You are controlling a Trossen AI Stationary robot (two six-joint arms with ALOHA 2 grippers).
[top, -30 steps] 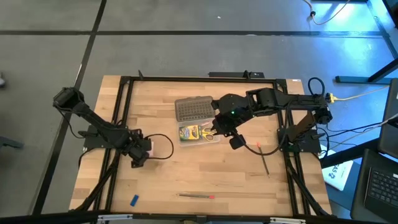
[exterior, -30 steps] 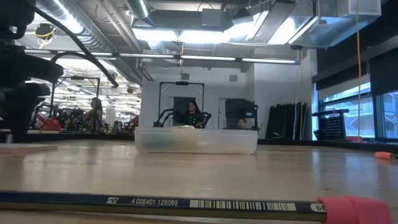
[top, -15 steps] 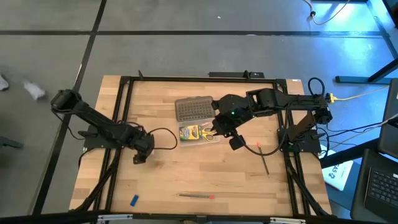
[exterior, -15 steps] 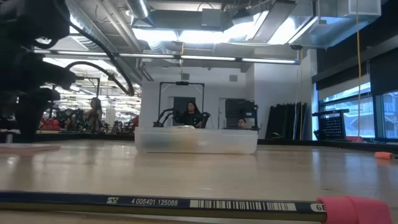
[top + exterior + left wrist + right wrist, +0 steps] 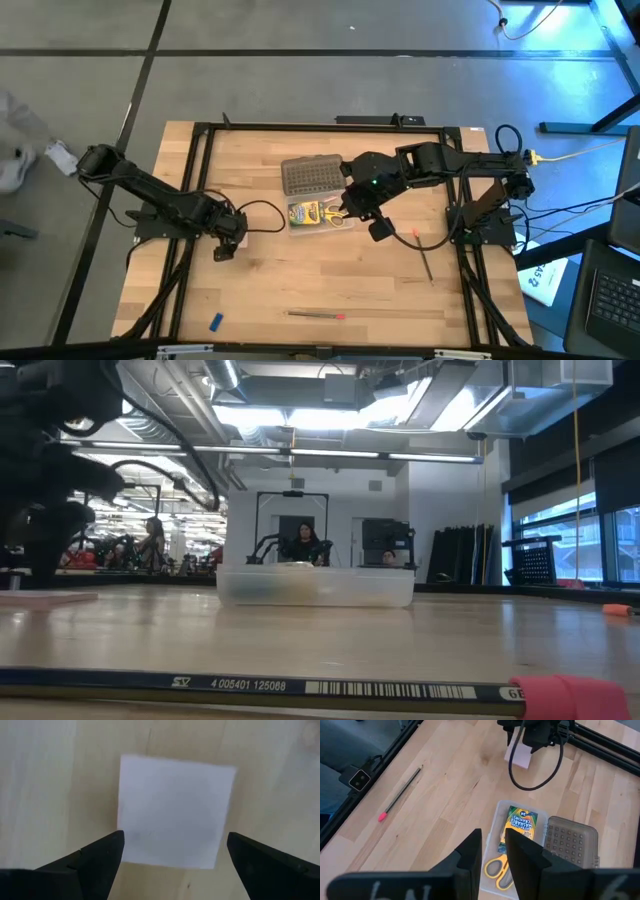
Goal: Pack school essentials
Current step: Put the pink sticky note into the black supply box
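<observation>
The pink square notepad point(image 5: 175, 812) lies flat on the wooden table at the left. My left gripper point(image 5: 172, 855) hangs just above it, pointing down, open, with one finger on each side of the pad; in the high view the gripper point(image 5: 226, 243) partly hides the pad. My right gripper point(image 5: 378, 228) is raised near the clear case point(image 5: 318, 214). Its fingers point(image 5: 520, 852) stand a narrow gap apart with nothing between them. The green-yellow crayon box point(image 5: 520, 822) and the yellow-handled scissors point(image 5: 499, 869) lie in the case.
The grey studded lid point(image 5: 310, 175) lies beside the case on its far side. One pencil point(image 5: 315, 314) lies near the front edge and another point(image 5: 426, 260) at the right. A blue eraser point(image 5: 215, 322) sits at the front left. Black frame rails point(image 5: 190, 200) run along the table's sides.
My left gripper has swung a little toward the table's right edge and turned slightly. It has come over the notepad and is still open. My right arm has kept still.
</observation>
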